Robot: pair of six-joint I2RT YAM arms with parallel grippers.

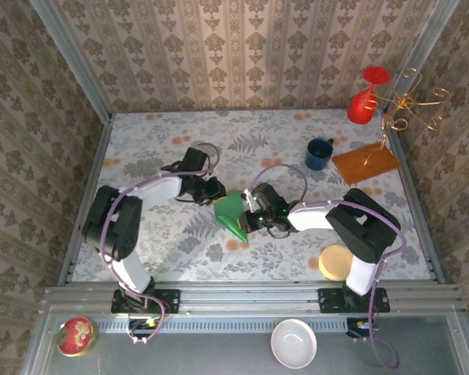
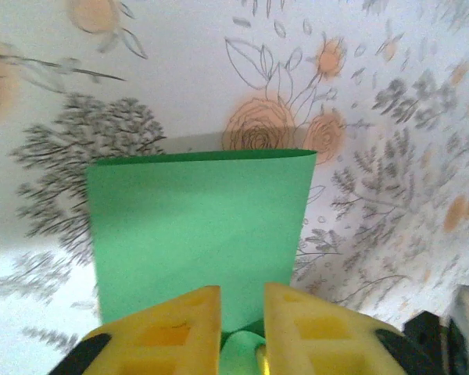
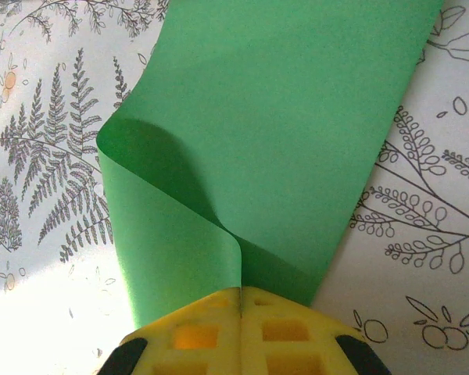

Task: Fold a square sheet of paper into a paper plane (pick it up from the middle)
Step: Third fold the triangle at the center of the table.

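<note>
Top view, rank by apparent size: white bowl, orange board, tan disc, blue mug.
Largest: white bowl and orange board, about alike, unranked.
Then: tan disc.
Smallest: blue mug.

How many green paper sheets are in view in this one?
1. The green sheet is mid-table between the two arms, curled over on itself, with the right gripper pinching one edge. A second sheet hidden under it cannot be ruled out.
</note>
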